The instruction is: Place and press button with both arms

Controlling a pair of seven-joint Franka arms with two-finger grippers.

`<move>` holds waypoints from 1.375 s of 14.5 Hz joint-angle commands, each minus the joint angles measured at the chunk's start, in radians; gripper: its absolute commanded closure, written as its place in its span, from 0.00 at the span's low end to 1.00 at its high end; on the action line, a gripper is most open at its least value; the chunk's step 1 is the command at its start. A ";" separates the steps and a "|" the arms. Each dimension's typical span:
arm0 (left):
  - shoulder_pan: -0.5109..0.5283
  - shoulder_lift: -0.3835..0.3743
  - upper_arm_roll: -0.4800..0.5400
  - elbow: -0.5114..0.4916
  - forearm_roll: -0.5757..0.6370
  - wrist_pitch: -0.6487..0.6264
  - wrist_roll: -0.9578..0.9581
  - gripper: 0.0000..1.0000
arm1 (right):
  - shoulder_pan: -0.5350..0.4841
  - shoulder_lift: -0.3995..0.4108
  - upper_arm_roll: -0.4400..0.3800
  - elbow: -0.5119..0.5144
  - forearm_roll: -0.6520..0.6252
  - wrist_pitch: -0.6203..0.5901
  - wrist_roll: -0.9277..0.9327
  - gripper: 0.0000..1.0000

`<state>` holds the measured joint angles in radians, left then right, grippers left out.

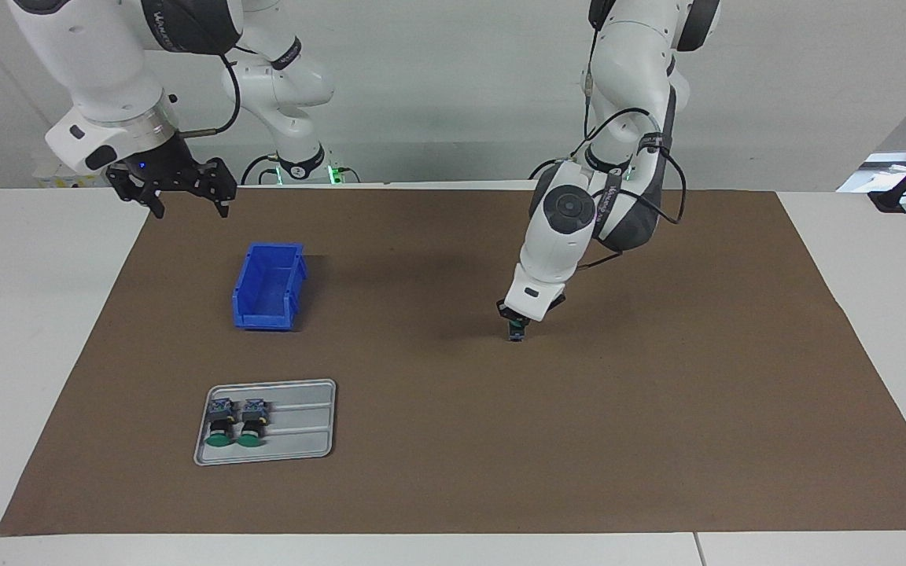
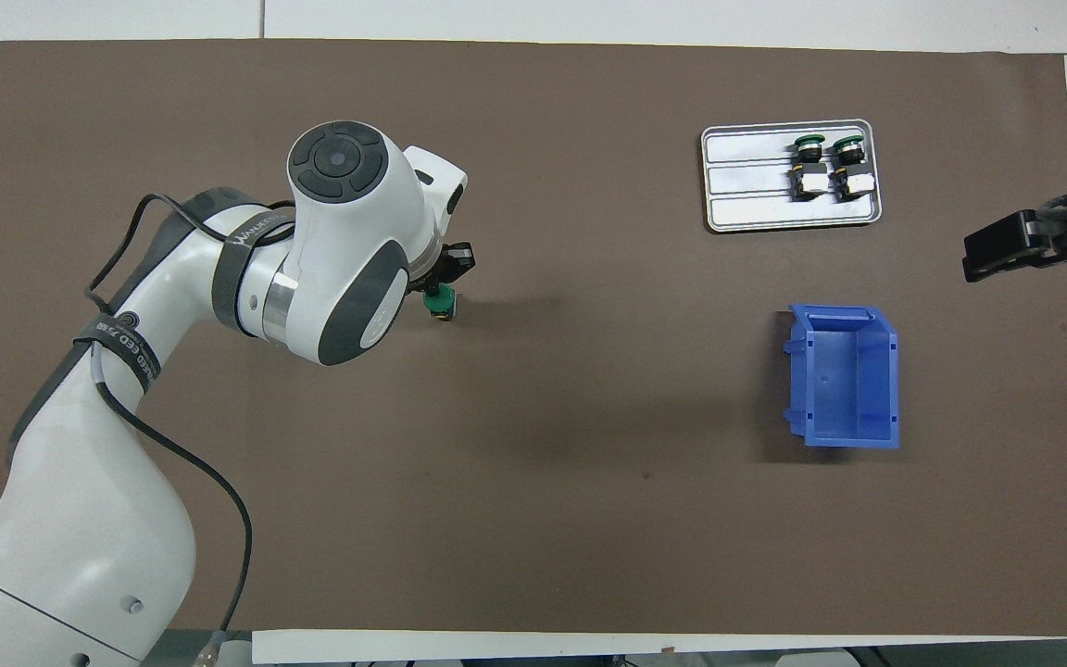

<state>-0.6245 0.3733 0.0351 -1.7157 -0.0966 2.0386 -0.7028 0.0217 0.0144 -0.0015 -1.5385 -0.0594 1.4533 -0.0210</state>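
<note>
One button (image 1: 515,334) (image 2: 442,302) stands on the brown mat, green cap up, toward the left arm's end of the table. My left gripper (image 1: 516,321) (image 2: 439,283) points straight down onto it, fingertips shut together and resting on its cap. My right gripper (image 1: 188,206) (image 2: 1006,250) hangs open and empty, high over the mat's edge at the right arm's end, above the blue bin's side of the table. That arm waits.
A grey tray (image 1: 303,424) (image 2: 746,185) holds two more buttons (image 1: 237,424) (image 2: 828,165) lying on their sides. A blue bin (image 1: 264,318) (image 2: 844,440), empty, stands nearer to the robots than the tray. The brown mat (image 1: 657,440) covers most of the table.
</note>
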 commanded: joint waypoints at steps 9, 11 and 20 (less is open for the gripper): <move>0.023 -0.059 0.020 0.028 0.012 -0.050 -0.007 0.94 | -0.003 -0.014 -0.002 -0.017 0.000 0.004 -0.014 0.02; 0.040 -0.076 0.020 0.031 0.015 -0.066 -0.006 0.85 | -0.003 -0.014 -0.002 -0.017 0.000 0.004 -0.014 0.02; 0.160 -0.155 0.022 0.022 0.018 -0.204 0.146 0.01 | -0.003 -0.014 0.000 -0.017 0.000 0.004 -0.014 0.02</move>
<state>-0.4858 0.2520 0.0558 -1.6819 -0.0962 1.8864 -0.6024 0.0217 0.0144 -0.0015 -1.5385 -0.0594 1.4533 -0.0210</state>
